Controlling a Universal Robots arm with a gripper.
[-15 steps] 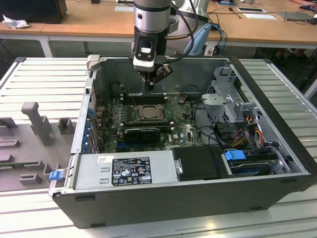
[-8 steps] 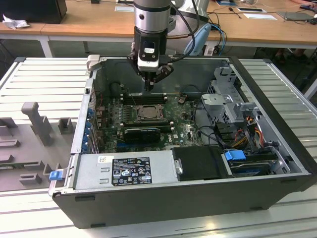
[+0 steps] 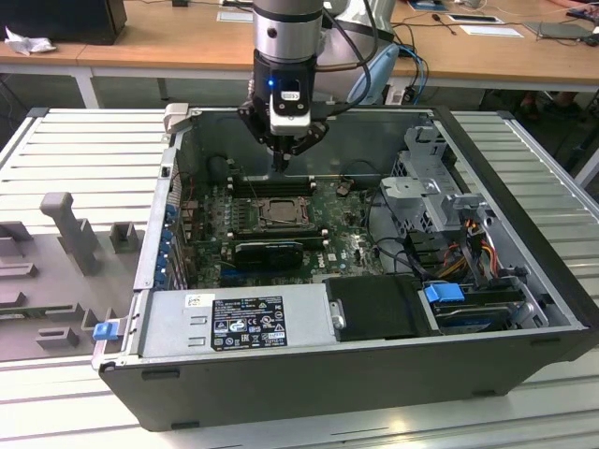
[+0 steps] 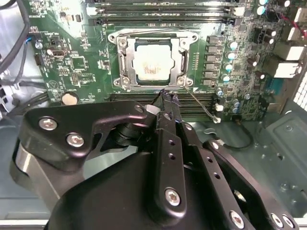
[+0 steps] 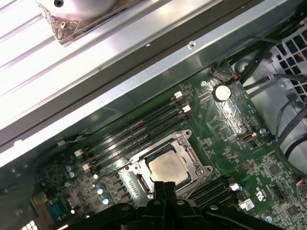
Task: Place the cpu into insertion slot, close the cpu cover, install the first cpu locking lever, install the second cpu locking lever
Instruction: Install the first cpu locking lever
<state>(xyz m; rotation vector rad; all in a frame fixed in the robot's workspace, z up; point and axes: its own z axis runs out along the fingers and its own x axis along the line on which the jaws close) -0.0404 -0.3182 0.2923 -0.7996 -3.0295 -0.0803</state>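
While cpu sits under cpu cover, closed end effector hovers beside.

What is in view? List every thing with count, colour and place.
cpu: one, pale silver, seated in the insertion slot.
insertion slot: one, dark-framed, middle of the motherboard.
cpu cover: one, silver-grey, down around the cpu.
wire lever: one, silver, angled out from the slot's corner.
memory slots: several, black, beside the slot.
motherboard: one, green, inside the case.
case: one, dark grey, open, on the slatted table.
power supply: one, grey, inside the case's edge.
gripper: one, black, shut, near the slot's edge.
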